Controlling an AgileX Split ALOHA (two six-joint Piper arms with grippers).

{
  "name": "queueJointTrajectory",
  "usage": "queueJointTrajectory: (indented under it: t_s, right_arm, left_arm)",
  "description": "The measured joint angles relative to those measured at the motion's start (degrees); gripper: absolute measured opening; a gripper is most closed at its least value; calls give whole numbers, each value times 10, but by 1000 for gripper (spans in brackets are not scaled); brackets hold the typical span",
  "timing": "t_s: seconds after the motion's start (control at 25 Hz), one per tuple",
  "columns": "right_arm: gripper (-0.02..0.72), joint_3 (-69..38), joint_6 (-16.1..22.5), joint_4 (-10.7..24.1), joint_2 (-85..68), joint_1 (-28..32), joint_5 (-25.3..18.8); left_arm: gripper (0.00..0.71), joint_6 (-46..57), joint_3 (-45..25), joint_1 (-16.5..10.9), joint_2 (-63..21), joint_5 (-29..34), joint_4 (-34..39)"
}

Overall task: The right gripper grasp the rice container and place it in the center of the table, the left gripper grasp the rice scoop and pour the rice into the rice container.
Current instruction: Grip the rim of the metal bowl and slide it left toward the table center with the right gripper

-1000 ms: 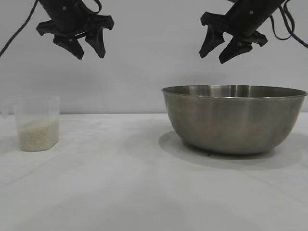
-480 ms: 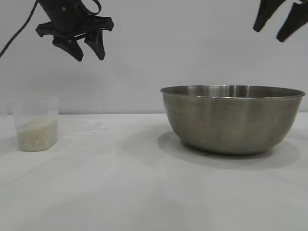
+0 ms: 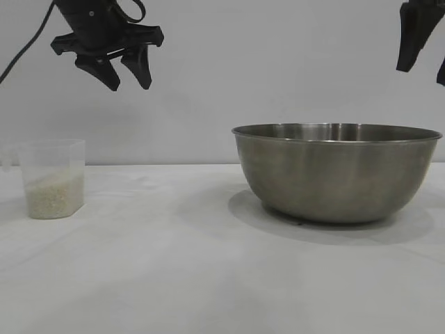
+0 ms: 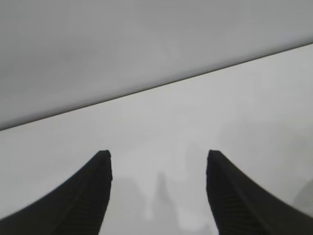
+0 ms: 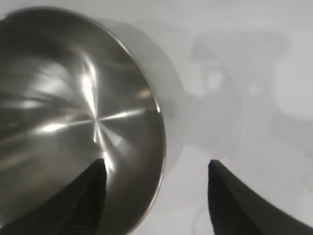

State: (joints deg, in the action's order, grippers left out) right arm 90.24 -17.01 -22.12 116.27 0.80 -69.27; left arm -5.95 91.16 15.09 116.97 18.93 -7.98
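**Right jaws line up over the bowl's rim**

The bowl (image 3: pixel 337 170) sits on the bench (image 3: pixel 174 278) toward the right side, not at the centre; it is empty and upright. The right gripper (image 3: pixel 421 42) hangs above the bowl's right edge, near it but clear, pointing steeply down; its jaws stand fairly wide and hold nothing. In the right wrist view the rim (image 5: pixel 159 127) runs between the two fingertips, one finger over the steel inside, the other over bare bench outside; so the wall lies almost straight below the gap, and a descent would likely straddle it. The rim is thin and the steel slick, so the grip may slip if taken shallow.

The scoop (image 3: pixel 53 178) stands upright at the far left of the bench, well apart from the bowl, with rice (image 3: pixel 54 195) filling its lower part. The left gripper (image 3: pixel 109 50) hovers above and a little right of the scoop, jaws half open and empty; it is the nearer arm to the scoop.
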Motion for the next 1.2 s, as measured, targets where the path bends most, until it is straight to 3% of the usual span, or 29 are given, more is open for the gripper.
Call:
queueJointTrajectory:
  t_s: [0.24, 0.52, 0.64, 1.2]
  right_arm:
    - [422, 0, 1, -4, 28, -8, 27]
    - [100, 0, 1, 8, 59, -37, 47]
    - [0, 0, 10, 21, 60, -50, 57]
    - [0, 0, 28, 17, 60, -105, 75]
  left_arm:
    - [370, 0, 0, 0, 0, 0, 0]
    - [370, 0, 0, 0, 0, 0, 0]
    - [370, 0, 0, 0, 0, 0, 0]
    - [370, -1, 0, 0, 0, 0, 0]
